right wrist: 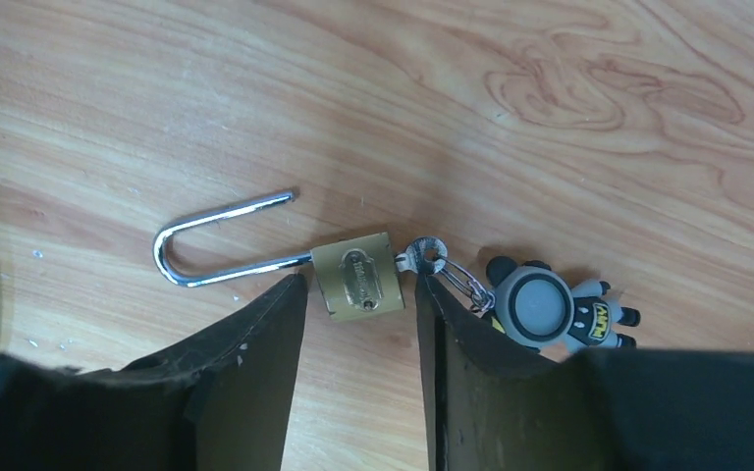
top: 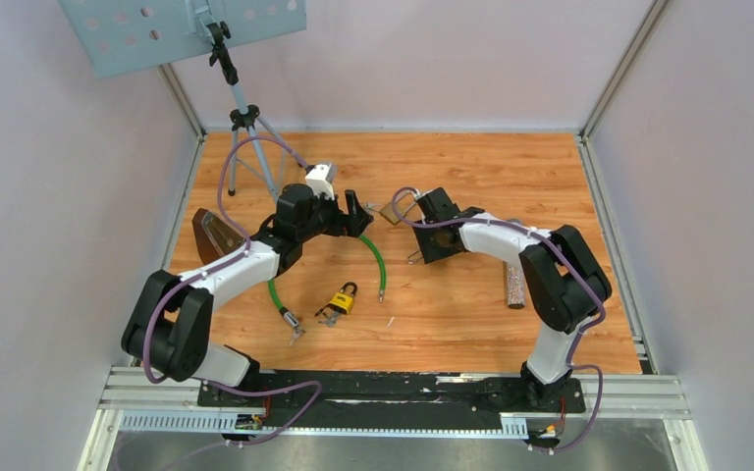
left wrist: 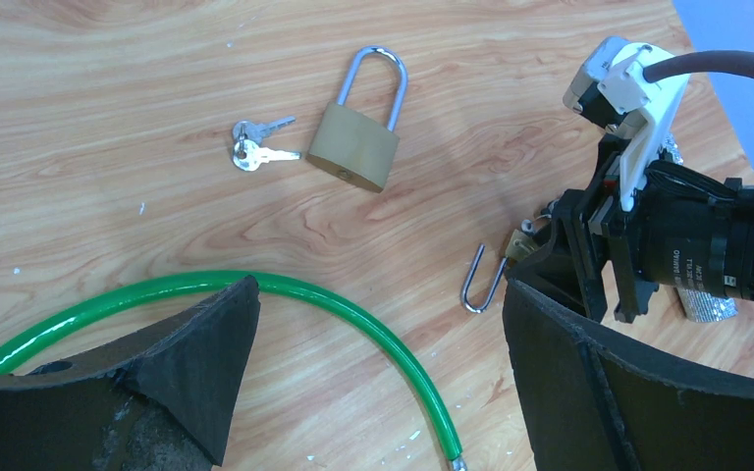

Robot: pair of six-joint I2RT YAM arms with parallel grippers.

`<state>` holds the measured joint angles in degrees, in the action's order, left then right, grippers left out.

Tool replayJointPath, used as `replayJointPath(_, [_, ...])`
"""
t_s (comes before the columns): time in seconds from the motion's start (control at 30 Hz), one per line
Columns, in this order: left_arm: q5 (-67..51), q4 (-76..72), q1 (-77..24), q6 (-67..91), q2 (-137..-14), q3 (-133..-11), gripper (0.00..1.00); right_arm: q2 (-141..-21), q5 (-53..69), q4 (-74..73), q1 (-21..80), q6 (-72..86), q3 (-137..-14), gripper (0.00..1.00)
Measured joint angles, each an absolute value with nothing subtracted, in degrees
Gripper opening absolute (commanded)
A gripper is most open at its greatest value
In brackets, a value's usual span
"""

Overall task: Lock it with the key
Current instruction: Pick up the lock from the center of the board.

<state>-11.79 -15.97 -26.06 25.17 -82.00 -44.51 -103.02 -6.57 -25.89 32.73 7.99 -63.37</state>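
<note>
A small brass padlock lies flat on the wooden table with its shackle swung open. A key sits in its keyhole, chained to a grey figurine keychain. My right gripper is open, its tips straddling the lock body with narrow gaps; the right fingertip is against the key's head. From above, the right gripper hides the lock body. My left gripper stands wide open and holds nothing, hovering over a green cable.
A second brass padlock with a shut shackle lies beside a pair of loose keys; from above they sit mid-table. A tripod stands at the back left. A glittery stick lies by the right arm.
</note>
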Motion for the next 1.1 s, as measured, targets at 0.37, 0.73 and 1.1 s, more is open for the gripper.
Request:
replayJointPath(0.37, [-11.40, -16.05, -26.06, 24.53, -79.90, -43.42, 1.00, -103.63, -2.98, -25.04, 30.61, 8.67, -64.03, 0.05])
replayJointPath(0.73, [-12.56, -18.17, -26.06, 22.70, -73.58, -41.89, 0.99, -100.12, 18.13, -25.87, 22.87, 13.06, -65.39, 0.05])
replayJointPath(1.1, [-22.55, -24.29, -26.06, 22.87, -68.05, -43.16, 0.88, -97.30, 43.31, -25.41, 17.47, 25.89, -74.02, 0.07])
